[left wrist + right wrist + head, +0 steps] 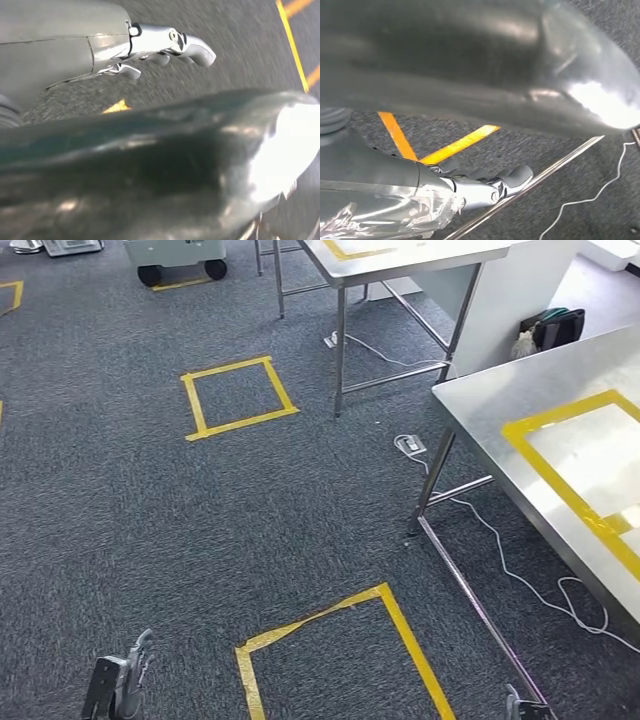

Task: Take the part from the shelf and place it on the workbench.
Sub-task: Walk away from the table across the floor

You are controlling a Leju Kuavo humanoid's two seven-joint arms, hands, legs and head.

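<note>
The left hand (124, 680) hangs low over the grey carpet (113, 510), its fingers (188, 47) loosely extended and holding nothing. Yellow tape squares (235, 395) mark the floor. At the right stands a steel table (483, 405) bearing a yellow tape outline (558, 480). The right hand (486, 187) hangs beside the table's leg rail, fingers slightly curled, empty. No part is visible to place.

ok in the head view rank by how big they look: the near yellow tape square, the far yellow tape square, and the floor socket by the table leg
1. Near tape square, though closeness to the camera enlarges it.
2. Far tape square.
3. Floor socket.
</note>
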